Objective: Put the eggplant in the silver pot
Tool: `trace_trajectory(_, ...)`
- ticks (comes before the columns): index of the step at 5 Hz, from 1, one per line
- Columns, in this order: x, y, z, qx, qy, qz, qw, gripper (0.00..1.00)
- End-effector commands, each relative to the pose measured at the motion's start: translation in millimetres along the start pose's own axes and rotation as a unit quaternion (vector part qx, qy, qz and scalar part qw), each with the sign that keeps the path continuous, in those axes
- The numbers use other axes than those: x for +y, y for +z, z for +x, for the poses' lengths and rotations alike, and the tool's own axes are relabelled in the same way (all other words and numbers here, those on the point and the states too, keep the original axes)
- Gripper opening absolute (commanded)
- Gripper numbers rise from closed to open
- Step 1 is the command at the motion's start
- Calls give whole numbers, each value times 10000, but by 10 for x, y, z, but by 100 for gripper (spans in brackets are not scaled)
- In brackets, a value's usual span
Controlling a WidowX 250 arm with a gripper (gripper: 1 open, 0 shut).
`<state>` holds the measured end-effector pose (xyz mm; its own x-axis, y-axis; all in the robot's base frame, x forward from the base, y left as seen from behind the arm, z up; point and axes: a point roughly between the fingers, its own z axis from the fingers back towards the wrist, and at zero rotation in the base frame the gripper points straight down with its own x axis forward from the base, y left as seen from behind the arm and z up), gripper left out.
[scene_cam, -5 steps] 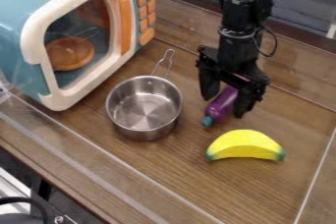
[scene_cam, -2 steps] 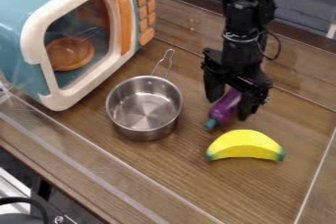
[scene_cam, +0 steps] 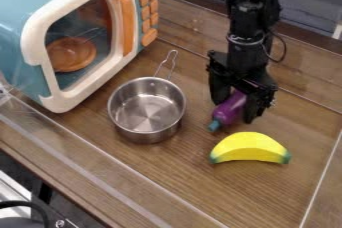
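Note:
The purple eggplant (scene_cam: 229,109) lies on the wooden table, its green stem cap pointing toward the lower left. My gripper (scene_cam: 238,96) hangs straight down over it, its black fingers (scene_cam: 214,82) standing open on either side of the eggplant's upper end. I cannot tell whether they touch it. To the left stands the silver pot (scene_cam: 147,108), empty, with its thin wire handle toward the back.
A yellow banana (scene_cam: 249,150) lies just in front of the eggplant. A teal and white toy microwave (scene_cam: 74,32) with an orange bowl inside fills the back left. A clear wall lines the table's front and right edges.
The gripper shifted slightly right around the eggplant between the oldest frame and now; since the middle frame it has moved only very slightly.

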<state>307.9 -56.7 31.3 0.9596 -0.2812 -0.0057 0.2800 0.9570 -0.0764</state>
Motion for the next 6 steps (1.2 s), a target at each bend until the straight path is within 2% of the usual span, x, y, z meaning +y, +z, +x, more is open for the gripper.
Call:
trace_trajectory(1,-18,85,61,-202,-99,4,9997,100)
trace_trajectory(4,4,58,99,-264,-100,-24,9996,100)
trace_trajectory(5,11,37,94,-247,-82,-36,9997,0)
trace_trajectory(6,12,84,69,-257,-20,-64,9996,0)
